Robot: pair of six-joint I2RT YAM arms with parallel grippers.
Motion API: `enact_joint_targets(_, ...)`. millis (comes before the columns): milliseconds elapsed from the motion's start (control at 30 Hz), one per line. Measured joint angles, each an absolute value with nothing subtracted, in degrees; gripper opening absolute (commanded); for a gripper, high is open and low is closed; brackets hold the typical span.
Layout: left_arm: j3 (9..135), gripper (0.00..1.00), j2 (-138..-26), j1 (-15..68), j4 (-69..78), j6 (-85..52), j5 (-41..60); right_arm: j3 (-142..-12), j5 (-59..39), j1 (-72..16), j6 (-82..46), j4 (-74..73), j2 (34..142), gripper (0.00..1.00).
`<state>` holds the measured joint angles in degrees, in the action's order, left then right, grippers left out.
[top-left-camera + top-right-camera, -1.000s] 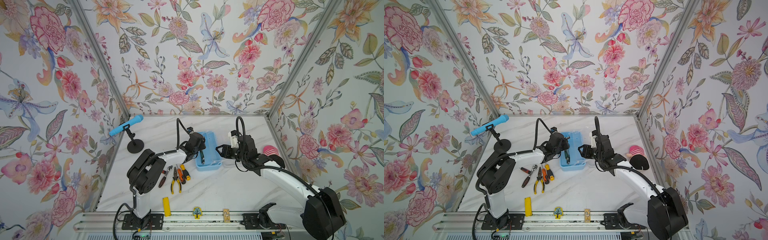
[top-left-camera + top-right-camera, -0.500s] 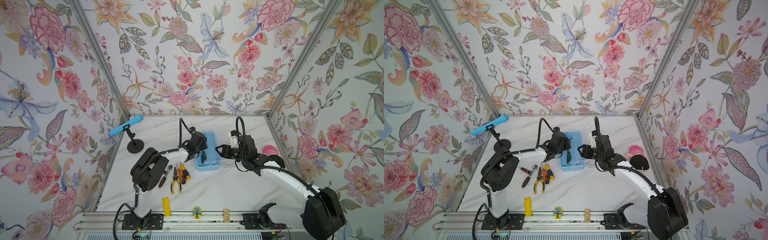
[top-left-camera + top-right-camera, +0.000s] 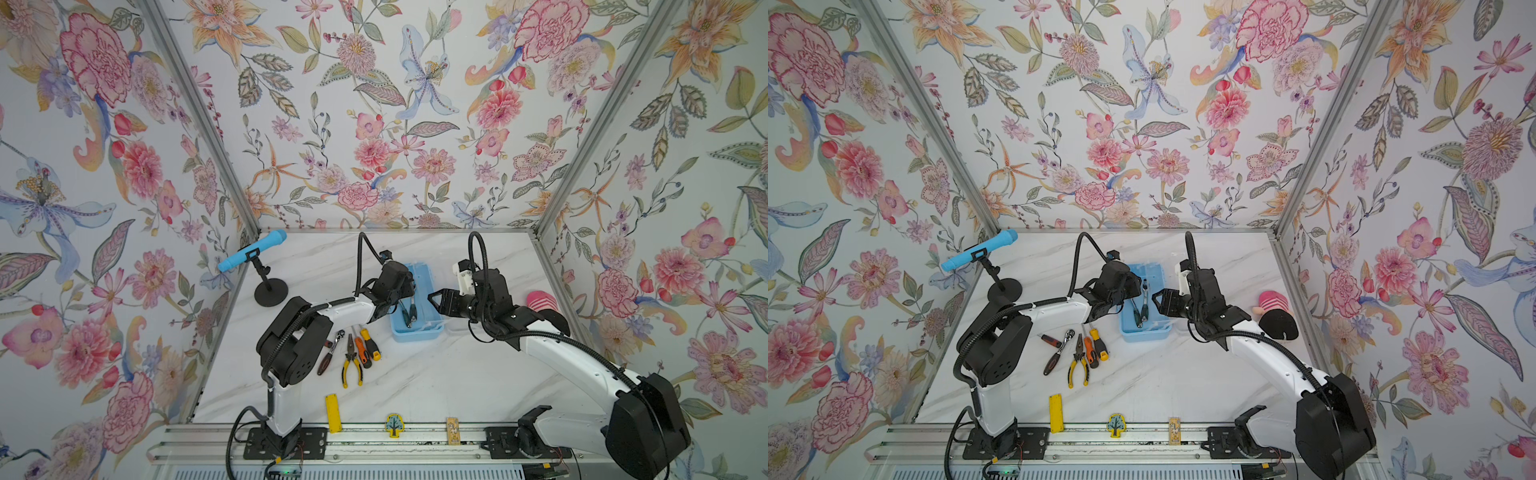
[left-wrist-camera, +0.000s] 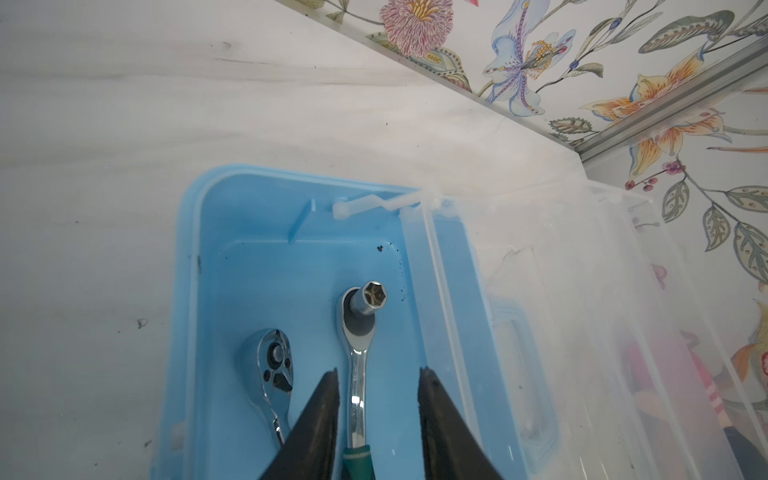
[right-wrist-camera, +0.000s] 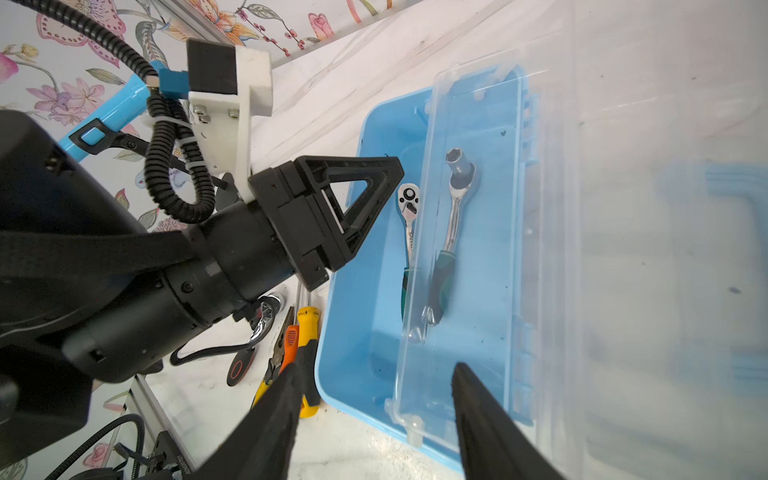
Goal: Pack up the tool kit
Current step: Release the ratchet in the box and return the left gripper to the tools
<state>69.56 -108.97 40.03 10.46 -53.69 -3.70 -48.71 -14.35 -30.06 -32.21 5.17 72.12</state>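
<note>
Sitting on the white table (image 3: pixel 415 374) is the blue box (image 3: pixel 417 332) with its clear lid (image 5: pixel 494 232) open. My left hand (image 4: pixel 377 370) is spread over it, a finger (image 4: pixel 316 415) on each side of a wrench (image 4: pixel 357 332) lying inside, and my right hand (image 5: pixel 376 368) is spread too, by the lid. Pliers (image 3: pixel 350 353) and screwdrivers (image 3: pixel 362 353) lie on the table beside the box.

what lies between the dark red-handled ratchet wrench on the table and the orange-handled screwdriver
The yellow-handled pliers, lying flat on the table between them; both top views show this.
</note>
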Motion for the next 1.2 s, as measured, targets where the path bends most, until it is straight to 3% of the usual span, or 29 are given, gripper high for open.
enact_joint_targets(233, 67.11, 0.44, -96.6, 39.46, 8.1, -47.92, -5.41, -52.23, -12.62, -33.21, -31.09, 6.61, 72.16, 0.59)
enact_joint_targets(500, 53.67, 0.47, -81.43, 36.82, 2.68, -45.19, -8.32, -55.4, -9.1, -39.44, -28.6, 8.36, 77.08, 0.6)
enact_joint_targets(967, 36.18, 0.49, -65.23, 28.16, -6.68, -49.04, -13.52, -58.48, -6.48, -43.44, -26.15, 9.72, 84.62, 0.6)
enact_joint_targets(1200, 32.49, 0.52, -63.61, 26.33, -10.5, -52.21, -15.51, -58.48, -7.29, -43.44, -26.15, 8.71, 86.17, 0.62)
